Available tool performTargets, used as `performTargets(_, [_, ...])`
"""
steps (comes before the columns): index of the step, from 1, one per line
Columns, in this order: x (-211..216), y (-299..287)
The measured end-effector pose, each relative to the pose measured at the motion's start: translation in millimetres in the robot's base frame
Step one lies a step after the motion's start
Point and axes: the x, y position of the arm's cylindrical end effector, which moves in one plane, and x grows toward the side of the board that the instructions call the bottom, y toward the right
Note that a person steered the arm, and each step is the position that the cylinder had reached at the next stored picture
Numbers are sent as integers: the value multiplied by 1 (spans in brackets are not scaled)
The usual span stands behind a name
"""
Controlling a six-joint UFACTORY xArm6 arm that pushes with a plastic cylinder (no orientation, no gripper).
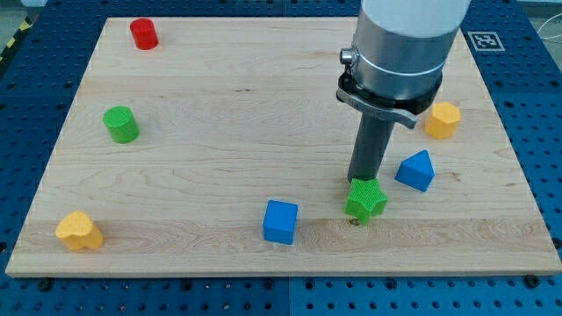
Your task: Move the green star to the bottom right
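Note:
The green star [366, 200] lies on the wooden board [219, 132], right of centre and near the view's bottom. My dark rod comes down from the arm at the view's top right. My tip [358, 183] stands right at the star's upper edge, touching it or nearly so. A blue wedge-shaped block [415, 170] sits just to the star's right and slightly above. A blue cube [281, 221] sits to the star's left and a little lower.
A yellow hexagonal block [443, 119] is near the board's right edge. A green cylinder [121, 124] is at the left, a red cylinder [144, 33] at the top left, and a yellow heart-like block [79, 230] at the bottom left.

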Motion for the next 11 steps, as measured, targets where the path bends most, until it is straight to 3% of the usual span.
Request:
performTargets(2, [-9,-23])
performTargets(4, [12,-43])
performTargets(8, [45,82])
performTargets(11, [59,25])
